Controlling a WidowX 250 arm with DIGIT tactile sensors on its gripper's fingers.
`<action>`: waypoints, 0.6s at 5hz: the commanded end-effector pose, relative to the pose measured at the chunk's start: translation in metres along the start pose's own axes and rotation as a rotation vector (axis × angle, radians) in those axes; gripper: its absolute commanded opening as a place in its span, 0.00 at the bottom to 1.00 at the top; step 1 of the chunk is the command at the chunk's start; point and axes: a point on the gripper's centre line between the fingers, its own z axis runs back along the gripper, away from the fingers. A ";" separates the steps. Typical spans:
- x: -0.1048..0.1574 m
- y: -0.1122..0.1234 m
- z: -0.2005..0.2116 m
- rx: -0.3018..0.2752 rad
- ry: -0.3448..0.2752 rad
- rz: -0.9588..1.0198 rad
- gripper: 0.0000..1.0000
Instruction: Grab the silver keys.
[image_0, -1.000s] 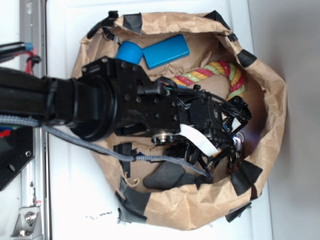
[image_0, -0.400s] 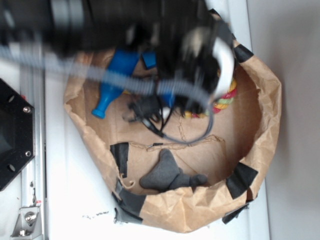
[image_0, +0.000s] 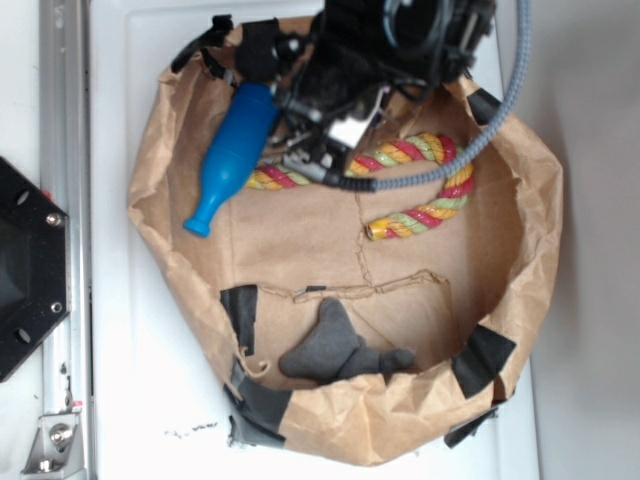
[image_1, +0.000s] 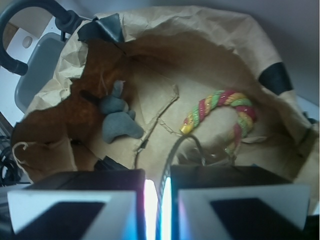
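My gripper hangs over the back of the brown paper bag, just above the rope's left end. In the wrist view its jaws are closed on a thin wire, the ring of the silver keys, which arcs out ahead of the pads. Small shiny bits that look like the silver keys dangle under the fingers, mostly hidden by the gripper body. No keys lie on the bag floor.
A red-yellow-green rope curves across the back of the bag, also in the wrist view. A blue bottle leans at the back left. A dark grey lumpy object lies at the front. A grey cable loops from the arm.
The arm rose from the bag's front right corner and swung to the back. The keys left the floor with it. The rope, bottle and bag floor are now uncovered.
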 end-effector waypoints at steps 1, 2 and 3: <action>0.004 -0.024 -0.025 0.260 -0.092 0.078 0.00; 0.001 -0.032 -0.029 0.298 -0.117 0.118 0.00; 0.005 -0.038 -0.031 0.344 -0.067 0.161 0.00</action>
